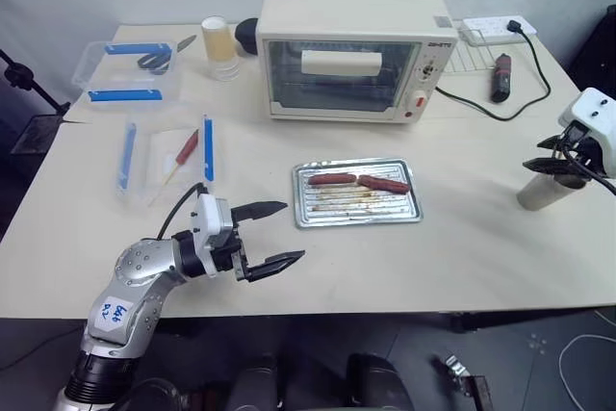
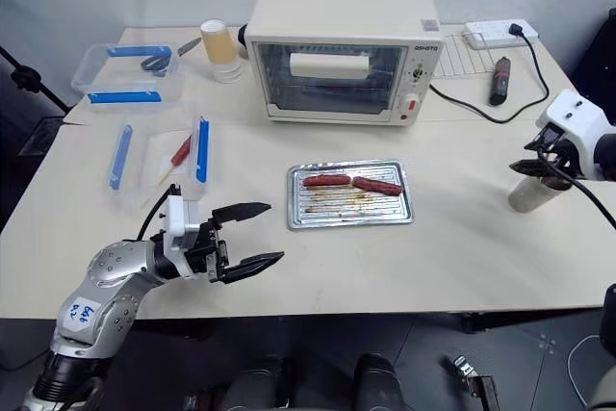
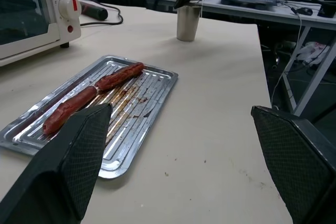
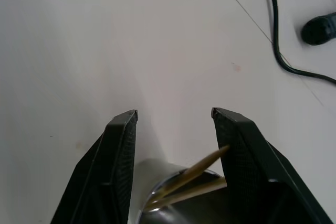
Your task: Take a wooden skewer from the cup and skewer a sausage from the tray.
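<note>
The counter (image 1: 462, 267) was a wide pale slab, and the biggest thing on it was a cream toaster oven (image 1: 351, 50) at the back. Behind the oven to its right lay a white power strip (image 1: 496, 28) with a black cable (image 1: 481, 108) trailing forward, and a dark tube-shaped thing (image 1: 500, 79) beside it. On the far left stood a clear tub with blue clips (image 1: 130, 72), a second one (image 1: 164, 156) nearer holding a red-tipped stick, and a yellow-tan cup (image 1: 219, 45) next to the oven.

The tray (image 1: 358, 193) sat in front of the oven with nothing between it and either arm; two sausages lay end to end in it, the darker sausage (image 1: 385, 184) on the right. The left pincer (image 1: 274, 235) hung low over the counter just left of the tray, its fingers wide apart and holding nothing. The cup (image 2: 531, 192) stood well apart at the right edge, with the right pincer (image 4: 174, 114) just above its mouth, fingers partly apart either side of a wooden skewer (image 4: 189, 174) leaning out of the cup, not clamped on it
</note>
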